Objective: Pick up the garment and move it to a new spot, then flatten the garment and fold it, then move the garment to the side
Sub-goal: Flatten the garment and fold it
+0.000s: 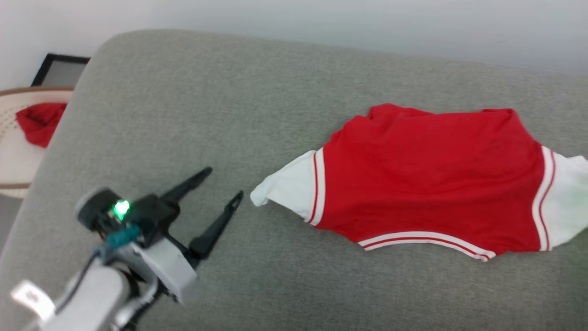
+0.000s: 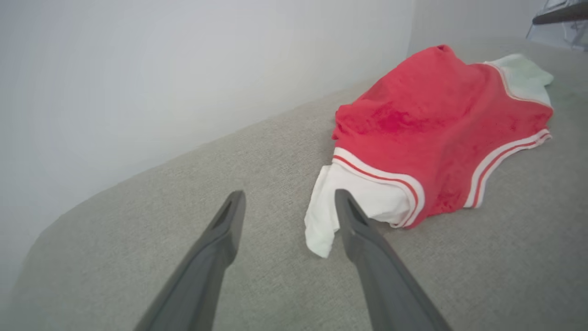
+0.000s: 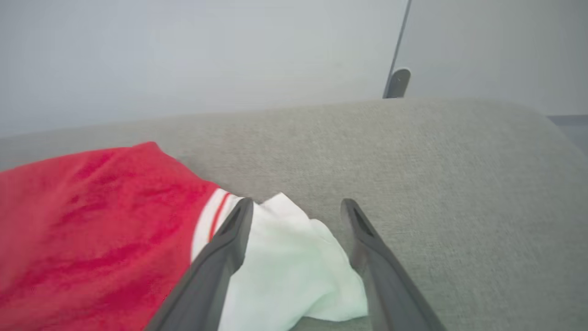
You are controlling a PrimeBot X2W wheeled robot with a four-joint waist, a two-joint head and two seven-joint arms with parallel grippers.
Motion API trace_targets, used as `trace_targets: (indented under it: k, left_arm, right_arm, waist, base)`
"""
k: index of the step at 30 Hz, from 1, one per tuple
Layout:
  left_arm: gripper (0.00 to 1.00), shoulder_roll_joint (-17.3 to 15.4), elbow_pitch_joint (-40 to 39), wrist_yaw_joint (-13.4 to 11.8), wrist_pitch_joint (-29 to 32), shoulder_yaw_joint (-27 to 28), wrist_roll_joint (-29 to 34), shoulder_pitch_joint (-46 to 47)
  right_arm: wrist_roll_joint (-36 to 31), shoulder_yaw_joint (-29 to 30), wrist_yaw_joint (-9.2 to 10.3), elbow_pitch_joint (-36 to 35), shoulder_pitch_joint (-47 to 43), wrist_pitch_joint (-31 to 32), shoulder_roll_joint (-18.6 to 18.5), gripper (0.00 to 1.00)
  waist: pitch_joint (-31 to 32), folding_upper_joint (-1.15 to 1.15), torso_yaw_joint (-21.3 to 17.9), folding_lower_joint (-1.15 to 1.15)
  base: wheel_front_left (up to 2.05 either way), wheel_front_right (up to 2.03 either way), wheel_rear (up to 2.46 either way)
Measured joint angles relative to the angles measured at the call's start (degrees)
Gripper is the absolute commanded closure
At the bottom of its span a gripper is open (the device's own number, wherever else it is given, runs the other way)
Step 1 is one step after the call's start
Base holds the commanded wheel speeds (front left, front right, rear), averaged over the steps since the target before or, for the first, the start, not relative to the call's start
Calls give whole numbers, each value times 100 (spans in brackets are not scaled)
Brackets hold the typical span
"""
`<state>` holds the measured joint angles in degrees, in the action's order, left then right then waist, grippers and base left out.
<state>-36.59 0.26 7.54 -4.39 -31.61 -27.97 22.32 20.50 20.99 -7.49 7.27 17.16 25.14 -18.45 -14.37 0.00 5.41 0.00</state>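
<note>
The garment (image 1: 432, 179) is a bright red shirt with white sleeves and striped trim, spread across the right half of a grey cushioned surface (image 1: 257, 115). My left gripper (image 1: 225, 184) is open at the lower left, its fingertips just short of the white left sleeve tip. From the left wrist, the garment (image 2: 441, 124) lies ahead and right of the open left gripper (image 2: 289, 198). At the right wrist, the right gripper (image 3: 297, 207) is open, its fingers straddling the garment's (image 3: 92, 220) white right sleeve, which lies loose between them.
At the far left, off the cushion, a pale round basket (image 1: 14, 133) holds another red cloth (image 1: 39, 122). A dark framed panel (image 1: 57, 69) leans on the white wall behind. A grey pole (image 3: 397, 59) rises beyond the cushion's far edge.
</note>
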Motion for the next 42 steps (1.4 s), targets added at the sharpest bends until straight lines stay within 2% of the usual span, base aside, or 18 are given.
trace_targets:
  k: [5, 8, 12, 16, 24, 32, 36, 42]
  left_arm:
    - [0, -966, -455, 0, 835, -1122, -636, 966]
    - [0, -1346, -628, 0, 1282, -1970, -988, 1623]
    - [0, -1534, -668, 0, 1656, -3056, -1389, 2452]
    - [0, -1564, -469, 0, 1686, -3897, -1611, 3092]
    - [0, -1446, 112, 0, 1500, -4164, -1841, 3327]
    - [0, -1356, 249, 0, 1794, -4184, -1477, 2916]
    - [0, -1363, 511, 0, 1623, -4178, -1245, 2997]
    - [0, -1165, 1033, 0, 1422, -4174, -991, 3022]
  right_arm:
    - [413, -644, 0, -722, -230, -90, 172, 0]
    - [512, -956, 0, -1039, -316, -120, 268, 0]
    - [588, -1207, 0, -1334, -461, -127, 357, 0]
    - [636, -1367, 0, -1510, -500, -155, 376, 0]
    - [709, -1435, 0, -1672, -572, -203, 369, 0]
    - [715, -1455, 0, -1772, -573, -194, 361, 0]
    - [714, -1484, 0, -1839, -573, -185, 359, 0]
    - [708, -1586, 0, -1911, -574, -130, 318, 0]
  waist:
    - [66, 0, -226, 0]
    - [79, 0, -380, 0]
    - [58, 0, -595, 0]
    - [-6, 0, -795, 0]
    - [-213, 0, -1119, 0]
    - [-352, 0, -1296, 0]
    - [-394, 0, -1302, 0]
    - [-438, 0, -1298, 0]
  base:
    - [0, 0, 0]
    - [0, 0, 0]
    - [0, 0, 0]
    - [0, 0, 0]
    - [0, 0, 0]
    - [0, 0, 0]
    - [0, 0, 0]
    - [0, 0, 0]
